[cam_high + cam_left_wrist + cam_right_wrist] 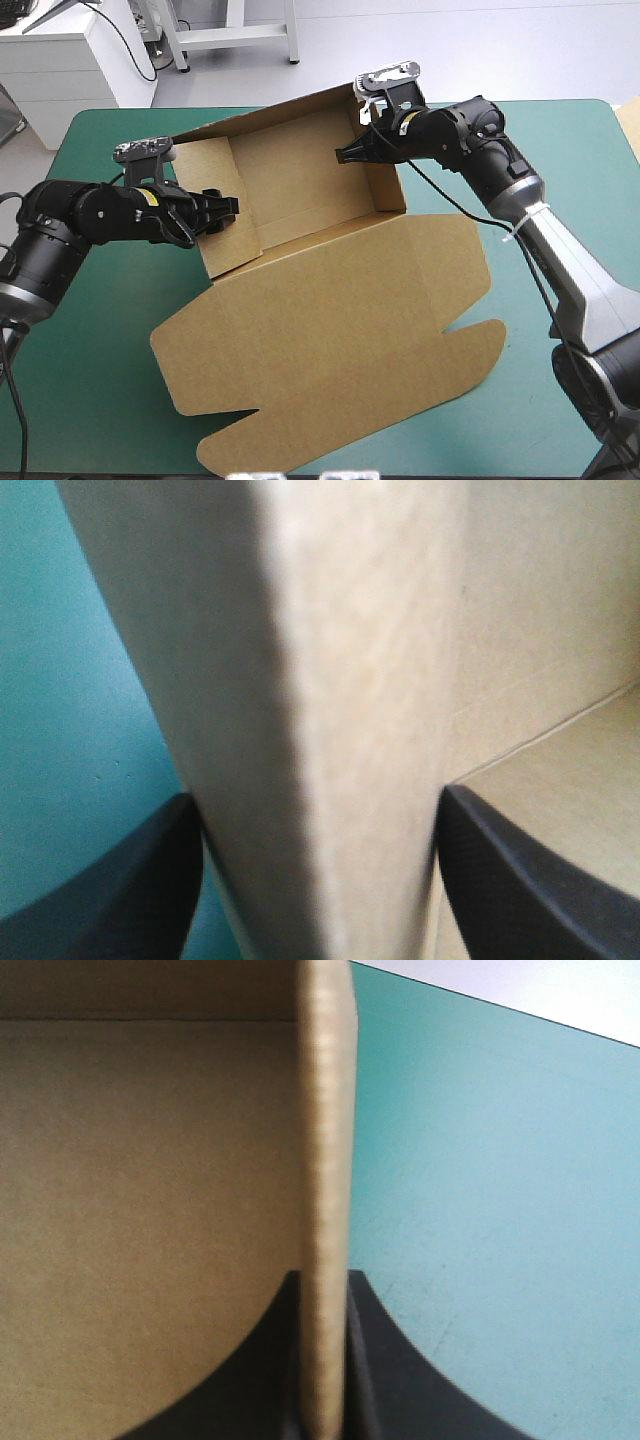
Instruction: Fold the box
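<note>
From above, we see the box [330, 300] in the middle of the table [100, 400], far walls up, lid flat toward us. The left gripper [215, 212] is at its left wall, the right gripper [355, 152] at its right.

Left wrist: our jaws stand wide astride the wall.

Right wrist: jaws pinch the wall's edge.

The unclamped left wall may spring outward if we push unevenly.
</note>
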Controlling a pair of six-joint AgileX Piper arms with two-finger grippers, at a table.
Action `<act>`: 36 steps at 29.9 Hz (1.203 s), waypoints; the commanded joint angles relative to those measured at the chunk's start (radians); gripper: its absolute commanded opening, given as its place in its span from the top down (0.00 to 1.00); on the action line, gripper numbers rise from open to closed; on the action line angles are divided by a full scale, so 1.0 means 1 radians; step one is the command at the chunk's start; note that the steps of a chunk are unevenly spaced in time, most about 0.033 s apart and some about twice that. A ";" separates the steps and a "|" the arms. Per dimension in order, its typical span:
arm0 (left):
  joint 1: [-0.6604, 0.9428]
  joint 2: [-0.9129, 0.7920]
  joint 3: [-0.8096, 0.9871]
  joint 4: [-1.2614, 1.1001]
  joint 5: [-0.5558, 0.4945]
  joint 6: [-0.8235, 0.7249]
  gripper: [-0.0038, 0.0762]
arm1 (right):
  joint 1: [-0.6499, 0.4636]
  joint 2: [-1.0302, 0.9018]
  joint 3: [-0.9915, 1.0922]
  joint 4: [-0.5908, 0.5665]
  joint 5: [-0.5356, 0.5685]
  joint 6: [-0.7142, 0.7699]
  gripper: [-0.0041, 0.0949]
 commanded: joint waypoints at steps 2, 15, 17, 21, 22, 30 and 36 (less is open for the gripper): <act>-0.033 0.013 -0.024 -0.014 -0.126 -0.040 0.43 | 0.016 -0.057 -0.034 0.111 -0.027 0.002 0.97; -0.033 0.017 -0.024 0.141 -0.278 -0.014 0.96 | 0.016 -0.057 -0.034 0.103 0.016 -0.005 0.97; -0.033 0.019 -0.024 0.141 -0.301 -0.014 0.96 | 0.016 -0.057 -0.034 0.084 0.025 -0.005 0.97; -0.033 0.024 -0.026 0.143 -0.301 0.058 0.96 | 0.016 -0.057 -0.034 0.038 0.065 0.007 0.97; -0.033 0.028 -0.028 0.143 -0.299 0.074 0.96 | 0.016 -0.057 -0.034 0.018 0.080 0.007 0.97; -0.033 0.136 -0.163 0.141 -0.149 0.202 0.96 | 0.016 -0.051 -0.034 -0.146 0.192 0.103 0.97; -0.033 0.261 -0.309 0.141 -0.035 0.200 0.96 | 0.016 0.010 -0.034 -0.177 0.308 0.130 0.97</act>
